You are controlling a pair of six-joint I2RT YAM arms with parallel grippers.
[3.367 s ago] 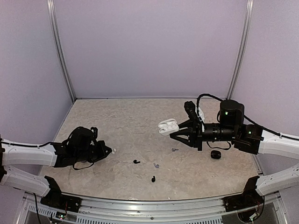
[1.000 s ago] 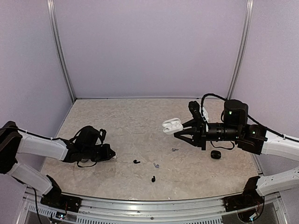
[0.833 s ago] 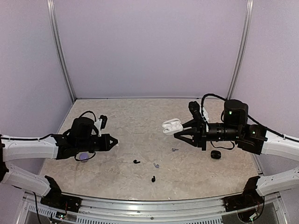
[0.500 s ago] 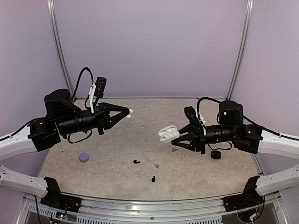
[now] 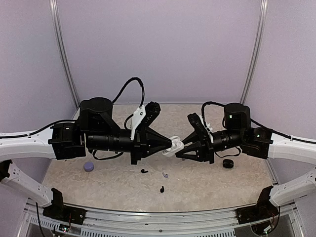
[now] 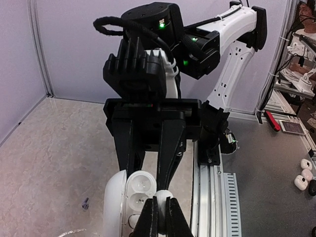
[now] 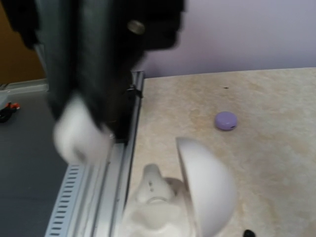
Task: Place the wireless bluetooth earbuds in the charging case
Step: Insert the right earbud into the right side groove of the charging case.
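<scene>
My left gripper [image 6: 159, 211] is shut on a white earbud [image 6: 164, 196], whose rounded head sticks out past the fingertips. It sits right beside the open white charging case [image 6: 139, 191], at the rim of its two wells. In the top view my right gripper [image 5: 182, 148] is shut on that case [image 5: 174, 149] above the table's middle, and the left gripper [image 5: 169, 143] meets it tip to tip. The right wrist view shows the case [image 7: 163, 207] with its lid [image 7: 207, 190] raised; that gripper's own fingers are out of frame. Loose black earbuds [image 5: 144, 171] [image 5: 162, 188] and a pale one [image 5: 165, 175] lie on the table below.
A lavender case [image 5: 88, 166] lies on the table at the left, also seen from the right wrist [image 7: 225, 120]. A black case [image 5: 227, 163] sits under the right arm. Another small pale earbud [image 6: 85, 203] lies on the tabletop. The metal rail [image 5: 158, 217] runs along the near edge.
My left arm lifted from the table at the left and swung across to the middle, carrying the white earbud up to the case. The right gripper shifted the case slightly left and down.
</scene>
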